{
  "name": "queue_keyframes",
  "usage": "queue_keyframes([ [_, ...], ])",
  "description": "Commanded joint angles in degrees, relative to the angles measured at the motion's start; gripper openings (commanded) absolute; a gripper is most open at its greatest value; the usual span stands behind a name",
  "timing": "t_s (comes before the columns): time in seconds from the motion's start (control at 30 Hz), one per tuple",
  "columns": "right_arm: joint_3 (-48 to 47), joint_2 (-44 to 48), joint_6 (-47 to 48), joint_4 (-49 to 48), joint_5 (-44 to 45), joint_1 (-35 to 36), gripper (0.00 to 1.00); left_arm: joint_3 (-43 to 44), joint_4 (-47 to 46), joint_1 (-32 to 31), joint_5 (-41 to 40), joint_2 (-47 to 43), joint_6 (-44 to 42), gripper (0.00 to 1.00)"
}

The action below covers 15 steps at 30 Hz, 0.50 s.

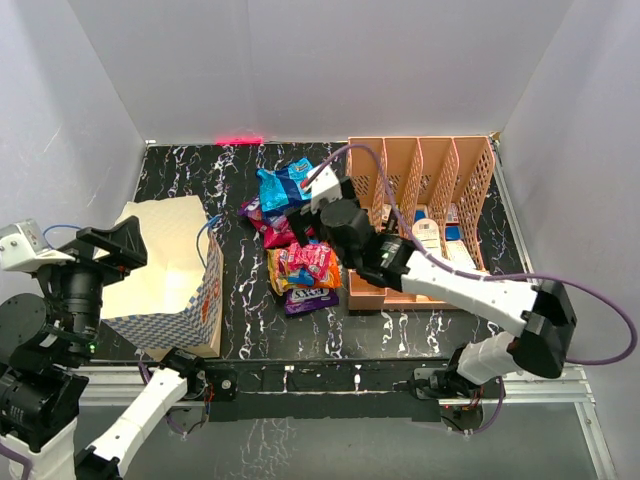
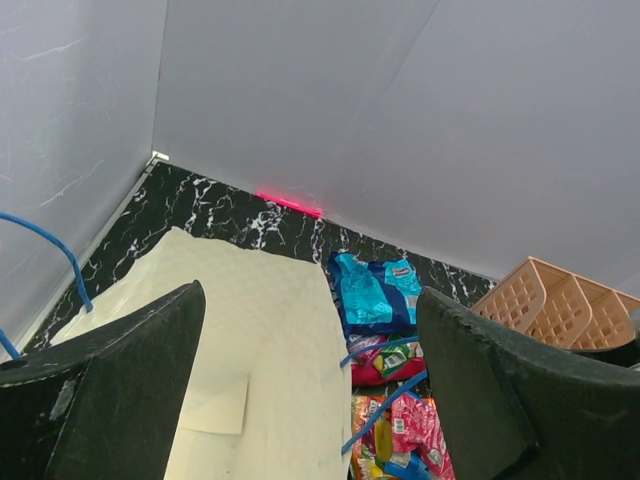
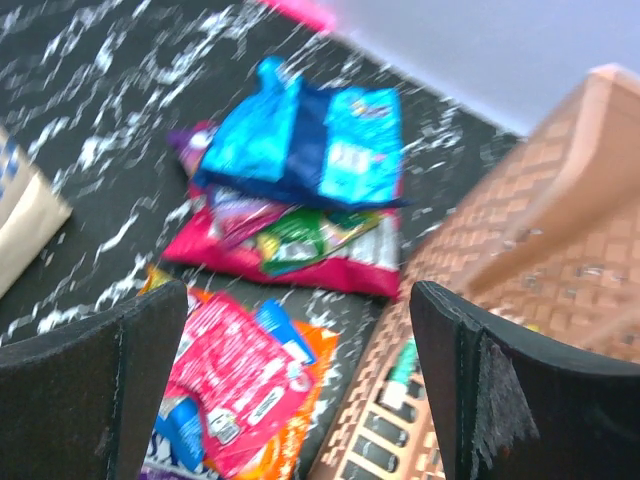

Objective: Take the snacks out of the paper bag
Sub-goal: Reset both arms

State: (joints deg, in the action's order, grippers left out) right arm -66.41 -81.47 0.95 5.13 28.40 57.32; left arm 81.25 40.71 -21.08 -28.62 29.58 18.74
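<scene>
Left hand [image 2: 310, 335] hangs wide open and empty, with the paper bag [image 2: 255, 330] right under it. Right hand [image 3: 300, 300] is open too, over the snacks [image 3: 300, 190] piled on the surface [image 3: 90, 110]. Only the top view shows the bag's checkered band.

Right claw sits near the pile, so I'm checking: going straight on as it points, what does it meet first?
Probably the back wall beyond the snacks; the open right claw aims at it, though blur leaves depth unclear.

2 white-and-black arms [image 1: 470, 290], purple cable [image 1: 362, 147], black right tool [image 3: 298, 292]
</scene>
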Motion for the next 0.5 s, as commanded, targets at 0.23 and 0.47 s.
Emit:
queue_keyframes([
  [0.23, -21.7, 22.1, 2.2, 15.3, 11.1, -0.4, 0.98, 14.7, -5.4, 0.1, 8.5, 9.2, -7.8, 0.92],
  [0.47, -32.6, 26.9, 3.4, 21.2, 13.9, -0.4, 0.98, 18.6, -10.8, 0.2, 11.5, 12.7, -9.6, 0.98],
])
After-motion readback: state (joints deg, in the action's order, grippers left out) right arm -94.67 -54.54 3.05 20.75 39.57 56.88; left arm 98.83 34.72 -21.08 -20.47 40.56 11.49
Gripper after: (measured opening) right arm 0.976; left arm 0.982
